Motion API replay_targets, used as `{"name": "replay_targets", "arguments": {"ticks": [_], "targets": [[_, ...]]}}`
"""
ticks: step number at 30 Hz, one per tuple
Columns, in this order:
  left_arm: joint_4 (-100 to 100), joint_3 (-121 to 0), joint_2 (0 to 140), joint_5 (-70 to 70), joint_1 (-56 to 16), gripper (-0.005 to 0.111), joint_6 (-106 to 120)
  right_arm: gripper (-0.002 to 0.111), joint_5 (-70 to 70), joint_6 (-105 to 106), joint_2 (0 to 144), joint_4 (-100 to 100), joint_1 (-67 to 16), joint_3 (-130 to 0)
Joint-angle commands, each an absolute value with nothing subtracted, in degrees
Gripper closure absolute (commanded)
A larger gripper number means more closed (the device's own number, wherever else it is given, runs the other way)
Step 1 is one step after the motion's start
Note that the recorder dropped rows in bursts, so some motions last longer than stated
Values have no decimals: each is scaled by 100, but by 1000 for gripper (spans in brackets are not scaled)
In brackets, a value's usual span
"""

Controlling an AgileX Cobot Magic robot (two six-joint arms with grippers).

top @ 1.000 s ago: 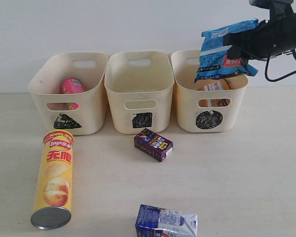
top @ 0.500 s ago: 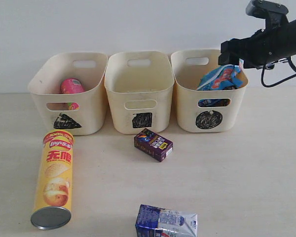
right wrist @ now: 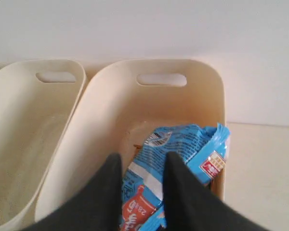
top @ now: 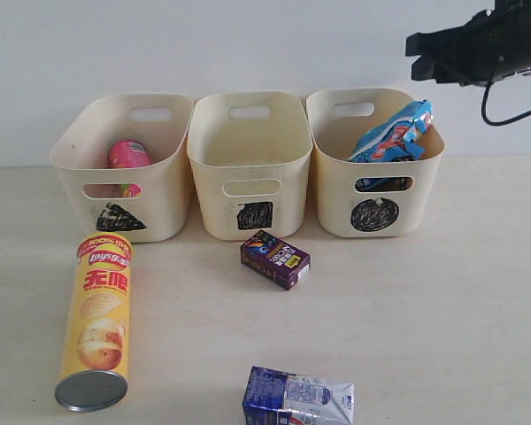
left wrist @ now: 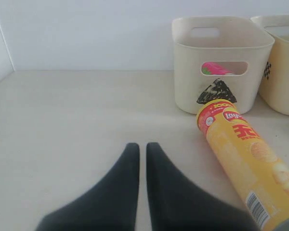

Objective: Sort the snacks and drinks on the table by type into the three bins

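The blue foil bag point(top: 391, 137) point(right wrist: 178, 163) leans inside the circle bin point(top: 332, 199), its top poking over the rim. My right gripper point(top: 418, 55) point(right wrist: 140, 161) hovers open above that bin, apart from the bag. A pink chip tube point(top: 128, 155) point(left wrist: 216, 69) stands in the triangle bin point(top: 159, 208). The square bin point(top: 217, 204) looks empty. On the table point(top: 425, 310) lie the yellow Lay's tube point(top: 96, 319) point(left wrist: 250, 159), the purple drink box point(top: 275, 259) and the blue-and-white carton point(top: 298, 398). My left gripper point(left wrist: 142, 149) is shut and empty, well above the table beside the Lay's tube.
The three bins stand side by side against a white wall at the back of the table. A black cable point(top: 504, 111) hangs from the right arm. The carton sits at the table's front edge.
The right gripper let go of the blue bag, which dropped into the circle bin. The gripper has since risen. The left arm has not moved.
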State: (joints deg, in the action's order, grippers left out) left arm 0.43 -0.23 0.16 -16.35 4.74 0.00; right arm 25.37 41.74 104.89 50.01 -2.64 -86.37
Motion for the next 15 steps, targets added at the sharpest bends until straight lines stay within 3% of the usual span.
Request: {"name": "replay_targets", "arguments": {"ticks": [1,7,15], "targets": [[65,0,0,-1609,482,102,49,108,2898,4167,10128,4800,-225,-8687],[65,0,0,-1609,482,102,49,108,3450,3756,9851,4509,-225,-8548],[65,0,0,-1609,482,102,49,108,2684,3650,8993,4426,-225,-7137]]}}
